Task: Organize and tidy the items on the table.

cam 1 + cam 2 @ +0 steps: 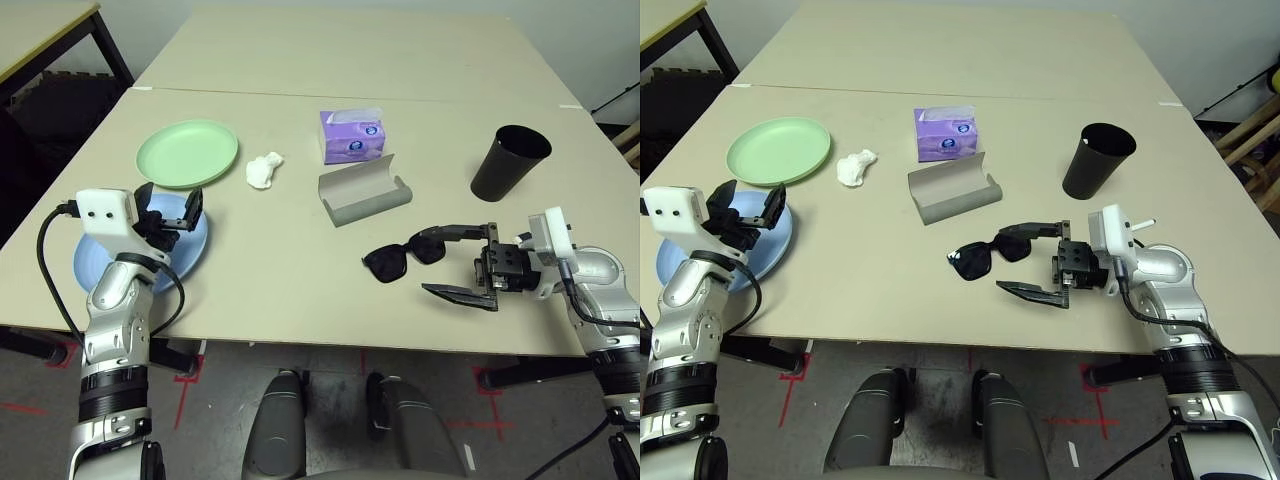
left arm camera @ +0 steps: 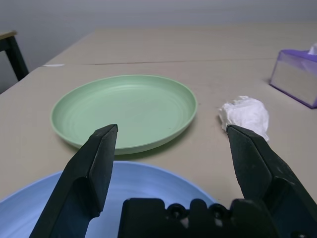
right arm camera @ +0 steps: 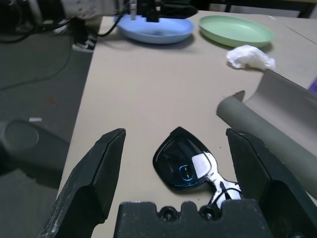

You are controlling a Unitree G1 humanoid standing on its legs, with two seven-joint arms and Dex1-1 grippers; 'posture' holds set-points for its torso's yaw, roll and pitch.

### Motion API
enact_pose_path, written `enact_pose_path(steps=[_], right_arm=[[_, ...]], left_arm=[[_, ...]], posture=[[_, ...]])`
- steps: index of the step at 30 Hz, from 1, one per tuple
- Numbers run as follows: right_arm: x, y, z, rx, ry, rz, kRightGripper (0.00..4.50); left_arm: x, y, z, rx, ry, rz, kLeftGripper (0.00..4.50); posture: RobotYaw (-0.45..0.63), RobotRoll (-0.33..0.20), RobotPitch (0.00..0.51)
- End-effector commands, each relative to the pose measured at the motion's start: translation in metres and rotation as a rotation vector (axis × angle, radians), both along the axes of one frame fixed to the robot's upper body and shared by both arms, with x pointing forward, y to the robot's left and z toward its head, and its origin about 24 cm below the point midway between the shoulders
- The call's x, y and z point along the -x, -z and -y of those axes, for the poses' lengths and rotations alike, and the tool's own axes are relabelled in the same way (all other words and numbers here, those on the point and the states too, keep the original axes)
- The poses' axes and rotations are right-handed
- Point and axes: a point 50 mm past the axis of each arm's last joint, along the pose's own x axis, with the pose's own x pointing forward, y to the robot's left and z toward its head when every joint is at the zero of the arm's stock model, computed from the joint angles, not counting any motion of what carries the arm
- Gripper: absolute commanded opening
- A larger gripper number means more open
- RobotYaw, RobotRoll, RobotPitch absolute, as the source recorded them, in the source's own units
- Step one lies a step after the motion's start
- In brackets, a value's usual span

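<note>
two grippers stand with fingers wide, holding nothing. the left gripper (image 1: 168,215) hovers over the light blue plate (image 1: 185,250) near the table's (image 1: 280,290) left edge, facing the pale green plate (image 2: 124,109) and crumpled white tissue wad (image 2: 246,113). the right gripper (image 1: 462,262) flanks the black sunglasses (image 3: 190,166) near the front edge; its wrist view shows reflections in the lens. behind them lies the open grey oblong glasses case (image 1: 365,192).

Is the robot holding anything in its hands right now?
No. The right gripper is open beside the sunglasses, not gripping them. The left gripper is open above the blue plate, holding nothing.
</note>
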Motion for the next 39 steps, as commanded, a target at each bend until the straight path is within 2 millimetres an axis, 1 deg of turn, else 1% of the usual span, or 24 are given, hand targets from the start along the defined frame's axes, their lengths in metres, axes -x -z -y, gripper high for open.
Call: enact_pose_path(steps=[1, 5, 10, 15, 17, 19, 22, 28, 35, 39], right_arm=[[0.003, 0.002, 0.002, -0.028, 0.025, -0.034, 4.47], [0.005, 0.002, 0.001, -0.023, 0.023, -0.037, 4.47], [0.004, 0.002, -0.001, -0.013, 0.012, -0.029, 4.47], [0.003, 0.003, -0.003, -0.011, 0.007, -0.026, 4.47], [0.003, 0.003, -0.004, -0.012, 0.004, -0.025, 4.47], [0.003, 0.003, -0.005, -0.013, 0.001, -0.024, 4.47], [0.003, 0.003, -0.006, -0.021, 0.004, -0.025, 4.47], [0.004, 0.004, -0.006, -0.02, 0.005, -0.028, 4.47], [0.006, 0.005, -0.009, -0.02, 0.002, -0.032, 4.47], [0.007, 0.005, -0.009, -0.018, -0.001, -0.035, 4.47]], left_arm=[[0.003, -0.006, -0.005, -0.036, 0.061, -0.031, 4.5], [0.006, -0.009, -0.014, -0.065, 0.11, -0.086, 4.5], [0.012, -0.019, -0.032, -0.11, 0.135, -0.148, 4.5], [0.017, -0.03, -0.054, -0.172, 0.094, -0.165, 4.5], [0.02, -0.033, -0.061, -0.154, 0.074, -0.173, 4.5], [0.023, -0.031, -0.068, -0.128, 0.055, -0.207, 4.5], [0.031, -0.025, -0.08, -0.116, 0.03, -0.314, 4.5], [0.04, -0.027, -0.101, -0.017, -0.102, -0.393, 4.5], [0.047, -0.031, -0.118, 0.112, -0.22, -0.466, 4.5], [0.051, -0.031, -0.123, 0.152, -0.259, -0.508, 4.5]], posture=[[0.16, 0.0, 0.151], [0.16, 0.0, 0.148], [0.17, 0.0, 0.146], [0.18, 0.0, 0.147], [0.18, 0.0, 0.147], [0.18, 0.0, 0.149], [0.18, 0.0, 0.15], [0.19, 0.0, 0.153], [0.18, 0.0, 0.156], [0.18, 0.0, 0.157]])
